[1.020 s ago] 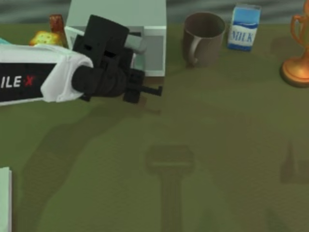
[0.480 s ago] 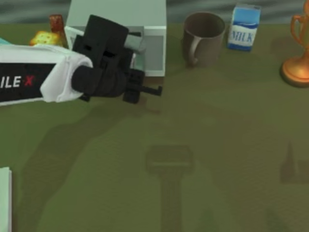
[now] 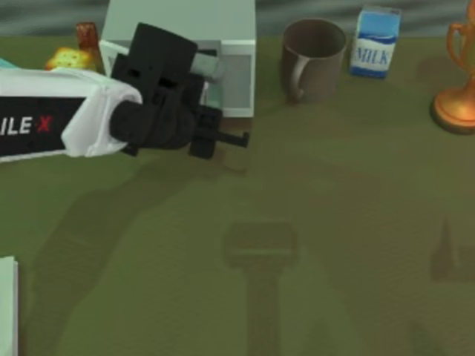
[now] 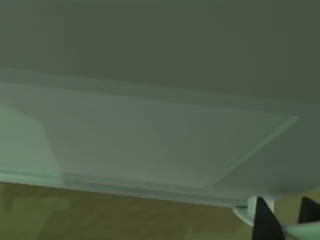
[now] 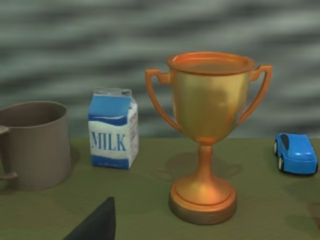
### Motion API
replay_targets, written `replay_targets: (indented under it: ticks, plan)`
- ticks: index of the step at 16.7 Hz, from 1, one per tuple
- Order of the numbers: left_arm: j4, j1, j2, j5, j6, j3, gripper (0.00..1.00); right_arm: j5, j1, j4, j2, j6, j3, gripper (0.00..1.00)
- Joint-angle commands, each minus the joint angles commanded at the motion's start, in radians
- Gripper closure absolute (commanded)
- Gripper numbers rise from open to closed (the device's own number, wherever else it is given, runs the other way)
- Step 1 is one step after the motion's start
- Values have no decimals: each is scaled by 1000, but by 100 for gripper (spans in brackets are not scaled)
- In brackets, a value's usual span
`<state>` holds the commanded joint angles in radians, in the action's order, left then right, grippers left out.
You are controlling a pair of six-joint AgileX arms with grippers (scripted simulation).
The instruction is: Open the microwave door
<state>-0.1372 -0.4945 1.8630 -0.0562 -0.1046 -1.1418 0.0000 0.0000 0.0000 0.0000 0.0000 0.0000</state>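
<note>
Left gripper [image 3: 236, 139] sits at the near front of the microwave [image 3: 182, 30], which stands at the far left of the surface [image 3: 334, 222]. Its dark fingertips [image 4: 262, 220] sit on either side of a pale handle piece in the left wrist view, narrowly set, seemingly clamped on the handle of the microwave door [image 3: 215, 74], though the contact itself is only partly shown. The door looks a little ajar from above, its frame angled off the body, so I judge the opening begun but far from finished.

To do this well, the pull should follow an arc about the hinge on the door's left side rather than a straight line toward the near edge; a straight tug could wrench the handle out of the grip or drag the whole appliance. Keeping the grip firm and the wrist turning with the door should help.

Room is generous. The surface near and to the right of the gripper is bare, so the door can swing freely. The brown mug [image 3: 312, 59] stands just right of the microwave, with the milk carton [image 3: 375, 41] beyond it and the trophy [image 3: 460, 81] at the far right, all outside the likely sweep. Small items [image 3: 74, 52] crowd the microwave's left side. The right arm is parked out of the top view, its camera facing the trophy.
</note>
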Motion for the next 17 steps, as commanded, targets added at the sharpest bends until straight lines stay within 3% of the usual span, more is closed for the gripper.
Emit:
replay_targets:
  ticks: [11, 17]
  plan:
    - [13, 26, -36, 61, 71, 47, 100, 0, 0, 0, 0, 0, 0, 0]
    - [13, 26, -36, 62, 72, 48, 100, 0, 0, 0, 0, 0, 0, 0]
